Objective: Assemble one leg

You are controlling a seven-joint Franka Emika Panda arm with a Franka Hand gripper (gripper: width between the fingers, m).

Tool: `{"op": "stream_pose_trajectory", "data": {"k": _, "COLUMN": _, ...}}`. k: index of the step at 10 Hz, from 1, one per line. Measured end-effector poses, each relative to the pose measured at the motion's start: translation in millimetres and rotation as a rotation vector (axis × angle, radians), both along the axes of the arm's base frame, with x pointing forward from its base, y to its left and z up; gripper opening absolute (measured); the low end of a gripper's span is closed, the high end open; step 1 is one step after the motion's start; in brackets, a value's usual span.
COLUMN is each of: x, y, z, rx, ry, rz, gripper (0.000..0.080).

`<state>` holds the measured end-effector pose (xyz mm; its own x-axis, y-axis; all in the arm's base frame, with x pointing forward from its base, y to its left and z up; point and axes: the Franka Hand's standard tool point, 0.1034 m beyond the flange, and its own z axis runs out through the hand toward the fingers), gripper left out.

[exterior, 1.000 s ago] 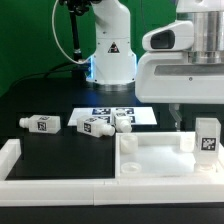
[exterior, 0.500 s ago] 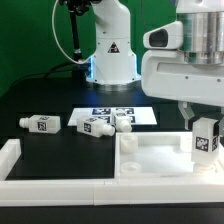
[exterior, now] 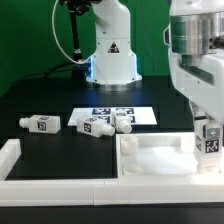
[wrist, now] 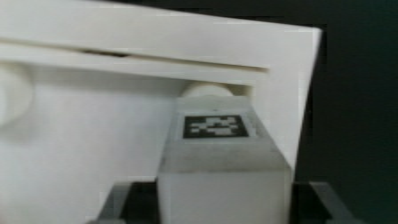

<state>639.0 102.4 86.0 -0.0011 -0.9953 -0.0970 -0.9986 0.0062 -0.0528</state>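
One leg (exterior: 208, 140), a small white block with a black-and-white tag, stands upright at the right corner of the large white rimmed panel (exterior: 150, 155). My gripper (exterior: 205, 122) has come down over it from above. In the wrist view the leg (wrist: 221, 150) sits between my two dark fingers (wrist: 128, 203), and the jaws are clamping it. Three more legs lie on the black table at the exterior view's left: one (exterior: 40, 123), a second (exterior: 97, 126) and a third (exterior: 122, 122).
The marker board (exterior: 135, 112) lies behind the loose legs. The robot's white base (exterior: 110, 50) stands at the back. A white L-shaped rail (exterior: 12, 160) runs along the front left of the table.
The gripper has turned in place over the standing leg, with the fingers now around the leg. The three loose legs have not moved.
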Motion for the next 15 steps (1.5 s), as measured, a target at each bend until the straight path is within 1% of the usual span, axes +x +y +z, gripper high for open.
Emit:
{"op": "stream_pose_trajectory", "data": {"k": 1, "x": 0.1, "y": 0.4, "z": 0.0, "rx": -0.003, "ry": -0.001, "rz": 0.016, "gripper": 0.0285}}
{"op": "stream_pose_trajectory", "data": {"k": 2, "x": 0.2, "y": 0.0, "z": -0.3, "rx": -0.004, "ry": -0.003, "rz": 0.034, "gripper": 0.0339}}
{"op": "stream_pose_trajectory", "data": {"k": 3, "x": -0.1, "y": 0.6, "z": -0.8, "rx": -0.005, "ry": -0.003, "rz": 0.036, "gripper": 0.0521}}
{"op": "stream_pose_trajectory", "data": {"k": 4, "x": 0.2, "y": 2.5, "z": -2.3, "rx": -0.044, "ry": -0.023, "rz": 0.256, "gripper": 0.0521}}
{"op": "stream_pose_trajectory", "data": {"k": 5, "x": -0.8, "y": 8.8, "z": -6.4, "rx": -0.073, "ry": -0.038, "rz": 0.493, "gripper": 0.0622}}
{"op": "stream_pose_trajectory", "data": {"k": 6, "x": -7.0, "y": 16.5, "z": -10.8, "rx": -0.087, "ry": 0.002, "rz": 0.670, "gripper": 0.0641}}
{"op": "stream_pose_trajectory", "data": {"k": 7, "x": -3.4, "y": 16.3, "z": -10.9, "rx": -0.097, "ry": -0.028, "rz": 0.672, "gripper": 0.0641}}
{"op": "stream_pose_trajectory", "data": {"k": 10, "x": -3.1, "y": 11.6, "z": -11.5, "rx": -0.120, "ry": -0.039, "rz": 0.913, "gripper": 0.0648}}
{"op": "stream_pose_trajectory", "data": {"k": 11, "x": 1.1, "y": 8.6, "z": -9.6, "rx": -0.152, "ry": -0.063, "rz": 1.190, "gripper": 0.0648}}
{"op": "stream_pose_trajectory", "data": {"k": 12, "x": 2.6, "y": 7.9, "z": -8.6, "rx": -0.155, "ry": -0.072, "rz": 1.290, "gripper": 0.0648}}
{"op": "stream_pose_trajectory", "data": {"k": 14, "x": 2.1, "y": 7.6, "z": -9.5, "rx": -0.153, "ry": -0.067, "rz": 1.221, "gripper": 0.0648}}
{"op": "stream_pose_trajectory", "data": {"k": 15, "x": 2.2, "y": 7.3, "z": -9.5, "rx": -0.153, "ry": -0.067, "rz": 1.221, "gripper": 0.0516}}
